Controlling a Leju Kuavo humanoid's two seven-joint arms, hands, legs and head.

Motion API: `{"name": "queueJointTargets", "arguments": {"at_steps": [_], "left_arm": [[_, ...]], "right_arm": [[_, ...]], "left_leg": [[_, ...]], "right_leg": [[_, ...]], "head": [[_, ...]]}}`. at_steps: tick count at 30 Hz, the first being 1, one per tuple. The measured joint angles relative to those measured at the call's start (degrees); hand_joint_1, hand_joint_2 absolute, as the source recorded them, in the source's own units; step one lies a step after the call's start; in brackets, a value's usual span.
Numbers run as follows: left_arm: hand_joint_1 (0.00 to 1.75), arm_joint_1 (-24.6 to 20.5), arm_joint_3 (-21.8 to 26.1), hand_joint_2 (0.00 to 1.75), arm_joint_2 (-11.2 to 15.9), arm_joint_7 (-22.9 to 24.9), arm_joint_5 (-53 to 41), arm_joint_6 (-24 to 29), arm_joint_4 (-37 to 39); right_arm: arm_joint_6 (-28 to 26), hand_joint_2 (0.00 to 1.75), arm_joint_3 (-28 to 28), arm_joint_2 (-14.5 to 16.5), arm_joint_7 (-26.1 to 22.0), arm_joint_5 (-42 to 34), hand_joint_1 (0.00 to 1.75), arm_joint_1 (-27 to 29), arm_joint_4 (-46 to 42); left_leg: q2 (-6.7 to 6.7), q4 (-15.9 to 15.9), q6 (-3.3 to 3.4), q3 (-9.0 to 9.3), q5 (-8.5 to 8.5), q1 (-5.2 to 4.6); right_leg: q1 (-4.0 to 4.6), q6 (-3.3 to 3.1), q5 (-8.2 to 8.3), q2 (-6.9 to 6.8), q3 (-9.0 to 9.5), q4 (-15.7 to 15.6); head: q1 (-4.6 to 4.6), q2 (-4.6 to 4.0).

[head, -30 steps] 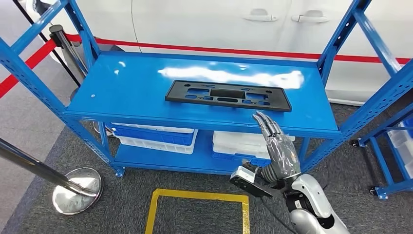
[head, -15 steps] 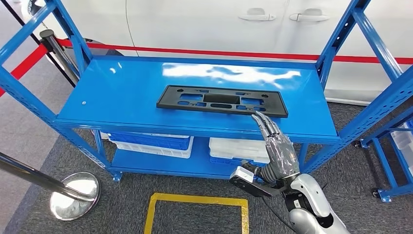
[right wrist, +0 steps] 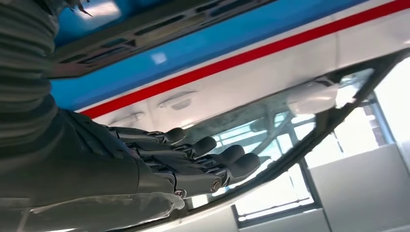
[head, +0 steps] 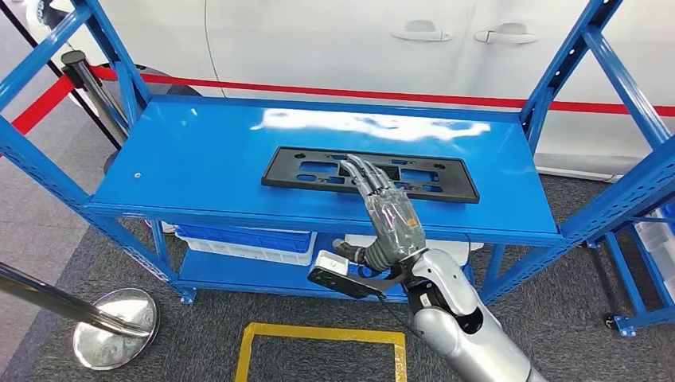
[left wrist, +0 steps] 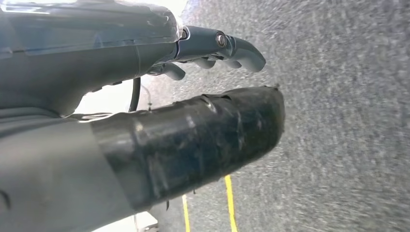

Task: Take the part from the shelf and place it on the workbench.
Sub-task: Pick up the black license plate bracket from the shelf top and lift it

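Your right robot hand (head: pixel 388 216) reaches over the black part (head: pixel 370 173), fingers extended, holding nothing. Part lies flat on the glossy blue shelf (head: pixel 199 159); white car (head: pixel 358 40) behind, grey carpet (head: pixel 239 306) below.

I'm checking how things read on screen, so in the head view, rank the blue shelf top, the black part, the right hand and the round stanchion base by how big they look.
1. Blue shelf top, by far the largest.
2. Black part.
3. Right hand and round stanchion base: they look about alike, and the hand is nearer the camera, so I won't rank them.
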Motion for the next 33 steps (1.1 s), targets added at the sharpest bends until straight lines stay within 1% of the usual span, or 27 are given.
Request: {"name": "queueJointTargets", "arguments": {"at_steps": [1, 3, 4, 5, 6, 8, 9, 10, 12, 14, 15, 16, 17, 18, 19, 20, 21, 22, 23, 24, 25, 27, 29, 30, 31, 32, 33], "left_arm": [[0.00, 0.0, 0.0, 0.00, 0.0, 0.0, 0.0, 0.0, 0.0], [0.00, 0.0, 0.0, 0.00, 0.0, 0.0, 0.0, 0.0, 0.0], [0.00, -0.1, 0.0, 0.00, 0.0, 0.0, 0.0, 0.0, 0.0], [0.00, 0.0, 0.0, 0.00, 0.0, 0.0, 0.0, 0.0, 0.0], [0.00, 0.0, 0.0, 0.00, 0.0, 0.0, 0.0, 0.0, 0.0], [0.00, 0.0, 0.0, 0.00, -0.1, 0.0, 0.0, 0.0, 0.0], [0.00, 0.0, 0.0, 0.00, -0.1, 0.0, 0.0, 0.0, 0.0], [0.00, -0.1, 0.0, 0.00, -0.2, 0.0, 0.0, 0.0, 0.1], [0.00, -0.2, 0.0, 0.00, -0.3, 0.0, 0.0, -0.1, 0.1], [0.00, -0.2, 0.0, 0.00, -0.3, -0.1, 0.0, -0.2, 0.2], [0.00, -0.3, 0.0, 0.00, -0.4, -0.2, 0.0, -0.2, 0.2], [0.00, -0.3, 0.0, 0.00, -0.4, -0.3, 0.0, -0.2, 0.2], [0.00, -0.3, 0.0, 0.00, -0.4, -0.4, 0.0, -0.3, 0.2], [0.00, -0.3, 0.0, 0.00, -0.4, -0.4, 0.0, -0.3, 0.2], [0.00, -0.3, 0.0, 0.00, -0.4, -0.5, 0.0, -0.3, 0.2], [0.00, -0.2, 0.0, 0.00, -0.4, -0.6, -0.1, -0.3, 0.2], [0.00, -0.1, 0.0, 0.00, -0.4, -0.6, -0.1, -0.3, 0.2], [0.00, -0.1, 0.0, 0.00, -0.4, -0.7, -0.2, -0.3, 0.2], [0.00, -0.1, 0.0, 0.00, -0.4, -0.7, -0.3, -0.4, 0.2], [0.00, -0.1, 0.0, 0.00, -0.4, -0.7, -0.4, -0.4, 0.3], [0.00, -0.1, -0.1, 0.00, -0.4, -0.8, -0.6, -0.5, 0.3], [0.00, -0.3, -0.1, 0.00, -0.4, -0.9, -0.8, -0.6, 0.3], [0.00, -0.3, -0.2, 0.00, -0.4, -1.1, -0.9, -0.7, 0.3], [0.00, -0.3, -0.2, 0.00, -0.4, -1.1, -1.0, -0.6, 0.3], [0.00, -0.3, -0.2, 0.00, -0.4, -1.2, -1.0, -0.6, 0.3], [0.00, -0.3, -0.2, 0.00, -0.4, -1.3, -1.1, -0.6, 0.3], [0.00, -0.3, -0.3, 0.00, -0.4, -1.4, -1.1, -0.6, 0.3]], "right_arm": [[0.0, 1.75, 0.4, 0.2, 0.0, 0.0, 0.00, -0.3, 0.1], [0.0, 1.75, 1.0, 0.4, 0.1, 0.0, 0.00, -0.7, 0.5], [0.0, 1.75, 1.3, 0.4, 0.1, 0.0, 0.00, -0.8, 0.7], [0.0, 1.75, 1.6, 0.5, 0.1, 0.0, 0.00, -0.8, 0.9], [0.0, 1.75, 1.7, 0.5, 0.1, 0.0, 0.00, -0.8, 1.1], [0.0, 1.75, 1.9, 0.6, 0.2, 0.0, 0.00, -0.9, 1.3], [0.0, 1.75, 2.1, 0.6, 0.2, 0.0, 0.00, -1.1, 1.4], [0.0, 1.75, 2.2, 0.7, 0.2, -0.1, 0.00, -1.2, 1.4], [0.1, 1.75, 2.4, 0.9, 0.2, -0.2, 0.00, -1.5, 1.7], [0.4, 1.75, 2.7, 1.3, 0.3, -0.6, 0.00, -1.9, 1.9], [0.6, 1.75, 2.9, 1.6, 0.3, -0.8, 0.00, -2.1, 2.0], [0.8, 1.75, 3.2, 1.9, 0.4, -0.9, 0.00, -2.4, 2.2], [1.0, 1.75, 3.5, 2.1, 0.5, -1.0, 0.00, -2.6, 2.4], [1.1, 1.75, 3.7, 2.2, 0.5, -1.0, 0.00, -2.8, 2.7], [1.2, 1.75, 4.0, 2.3, 0.6, -1.1, 0.00, -2.9, 3.1], [1.2, 1.75, 4.1, 2.4, 0.7, -1.1, 0.00, -2.9, 3.5], [1.2, 1.75, 4.3, 2.5, 0.8, -1.1, 0.00, -2.9, 4.0], [1.3, 1.75, 4.4, 2.6, 0.9, -1.1, 0.00, -3.0, 4.5], [1.4, 1.75, 4.6, 2.7, 1.0, -1.1, 0.00, -3.2, 5.0], [1.6, 1.75, 4.7, 2.8, 1.2, -1.0, 0.00, -3.5, 5.6], [1.8, 1.75, 4.9, 3.0, 1.4, -0.9, 0.00, -3.9, 6.3], [2.0, 1.75, 5.1, 3.3, 1.7, -0.5, 0.00, -4.6, 8.2], [2.0, 1.75, 5.3, 3.7, 1.8, -0.2, 0.00, -5.1, 10.2], [2.0, 1.75, 5.3, 3.8, 1.9, 0.0, 0.00, -5.4, 11.1], [2.0, 1.75, 5.4, 4.0, 1.9, 0.2, 0.00, -5.6, 12.0], [2.0, 1.75, 5.5, 4.0, 1.9, 0.3, 0.00, -5.8, 12.9], [2.0, 1.75, 5.5, 4.1, 1.9, 0.3, 0.00, -5.9, 13.8]], "left_leg": [[0.01, -0.2, 0.34, 0.22, -0.05, 0.09], [0.00, -0.2, 0.87, 0.47, -0.36, 0.01], [-0.03, -0.1, 0.95, 0.64, -0.56, -0.01], [-0.08, -0.1, 0.96, 0.92, -0.80, -0.02], [-0.14, 0.0, 0.89, 1.31, -1.10, -0.03], [-0.19, 0.1, 0.63, 2.19, -1.84, -0.07], [-0.19, 0.2, 0.43, 2.48, -2.20, -0.18], [-0.20, 0.3, 0.22, 2.56, -2.44, -0.27], [-0.18, 0.2, -0.25, 2.55, -2.65, -0.42], [-0.09, 0.4, -0.80, 2.60, -3.15, -0.39], [-0.06, 1.6, -1.09, 2.18, -3.90, -0.33], [-0.06, 4.0, -1.36, 1.04, -5.13, -0.23], [-0.06, 7.4, -1.60, -0.69, -6.55, -0.10], [-0.06, 11.2, -1.84, -2.93, -7.94, 0.02], [-0.05, 14.4, -2.06, -4.96, -8.67, 0.13], [-0.05, 15.9, -2.23, -6.24, -8.31, 0.25], [-0.04, 15.3, -2.37, -6.51, -6.80, 0.38], [-0.03, 12.5, -2.47, -5.68, -4.34, 0.54], [-0.03, 8.7, -2.56, -4.29, -1.92, 0.69], [-0.07, 5.4, -2.59, -2.89, -0.22, 0.67], [-0.14, 3.0, -2.42, -1.89, 0.52, 0.61], [-0.32, 1.7, -1.87, -1.40, 0.09, 0.38], [-0.36, 1.3, -1.14, -1.20, -0.14, 0.47], [-0.34, 1.1, -0.76, -0.95, -0.23, 0.52], [-0.32, 1.0, -0.39, -0.68, -0.32, 0.57], [-0.31, 0.9, -0.07, -0.46, -0.47, 0.54], [-0.31, 0.9, 0.23, -0.31, -0.66, 0.45]], "right_leg": [[-0.06, 0.25, -1.38, -0.08, -1.40, 2.8], [-0.12, 0.58, -4.21, -0.18, -5.76, 10.5], [-0.13, 0.69, -4.70, -0.21, -7.66, 13.4], [-0.13, 0.71, -4.05, -0.22, -8.67, 14.4], [-0.12, 0.63, -2.25, -0.24, -8.53, 13.1], [-0.02, 0.05, 2.74, -0.30, -5.91, 6.0], [0.14, -0.29, 4.39, -0.36, -4.52, 2.6], [0.28, -0.59, 5.03, -0.42, -3.58, 0.3], [0.56, -0.97, 4.58, -0.43, -3.06, -1.1], [0.21, -1.42, 4.43, -0.34, -2.50, -1.9], [-0.01, -1.68, 4.42, -0.33, -2.10, -2.3], [-0.21, -1.94, 4.37, -0.37, -1.68, -2.7], [-0.20, -2.12, 4.22, -0.42, -1.39, -2.8], [-0.20, -2.24, 4.03, -0.48, -1.19, -2.8], [-0.20, -2.28, 3.80, -0.51, -0.98, -2.7], [-0.23, -2.25, 3.53, -0.50, -0.72, -2.7], [-0.28, -2.17, 3.21, -0.46, -0.39, -2.6], [-0.36, -2.01, 2.82, -0.41, 0.02, -2.5], [-0.43, -1.77, 2.38, -0.37, 0.41, -2.3], [-0.38, -1.46, 1.98, -0.30, 0.63, -2.1], [-0.31, -1.12, 1.71, -0.25, 0.65, -1.9], [-0.08, -0.53, 1.49, -0.16, 0.45, -1.8], [-0.16, 0.03, 1.13, -0.19, 0.50, -1.8], [-0.24, 0.28, 0.55, -0.26, 0.21, -1.0], [-0.28, 0.48, -0.46, -0.32, -0.68, 1.0], [-0.30, 0.60, -1.89, -0.41, -2.40, 4.3], [-0.27, 0.66, -3.44, -0.44, -4.71, 8.4]], "head": [[0.02, 0.00], [0.02, 0.00], [0.03, 0.00], [0.03, 0.00], [0.03, 0.00], [0.04, 0.00], [0.02, 0.00], [0.01, 0.00], [-0.04, 0.00], [-0.06, 0.00], [-0.13, 0.00], [-0.18, 0.00], [-0.25, 0.00], [-0.29, 0.00], [-0.29, 0.00], [-0.30, 0.00], [-0.29, 0.00], [-0.29, 0.00], [-0.27, 0.00], [-0.31, 0.00], [-0.33, 0.00], [-0.36, 0.00], [-0.32, 0.00], [-0.32, 0.00], [-0.31, 0.00], [-0.30, 0.00], [-0.30, 0.00]]}}
